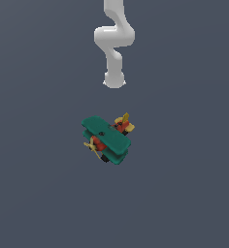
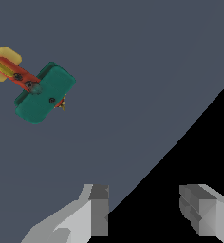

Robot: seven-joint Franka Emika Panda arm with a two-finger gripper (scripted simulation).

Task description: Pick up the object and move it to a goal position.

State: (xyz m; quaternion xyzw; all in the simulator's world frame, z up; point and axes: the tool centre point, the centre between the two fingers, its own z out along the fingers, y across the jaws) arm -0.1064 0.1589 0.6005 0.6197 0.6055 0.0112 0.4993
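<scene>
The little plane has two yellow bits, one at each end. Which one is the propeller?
On the plane, the propeller is the thin yellow cross at the end toward the exterior view's left, lower down. The tail at the other end is chunkier yellow fins.

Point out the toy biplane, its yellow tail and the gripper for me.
toy biplane (image 1: pixel 106 138): exterior view, on the upper teal wing.
yellow tail (image 2: pixel 4 60): wrist view, on the tail fin.
gripper (image 2: pixel 149 213): wrist view, midway between the two open fingers.
</scene>
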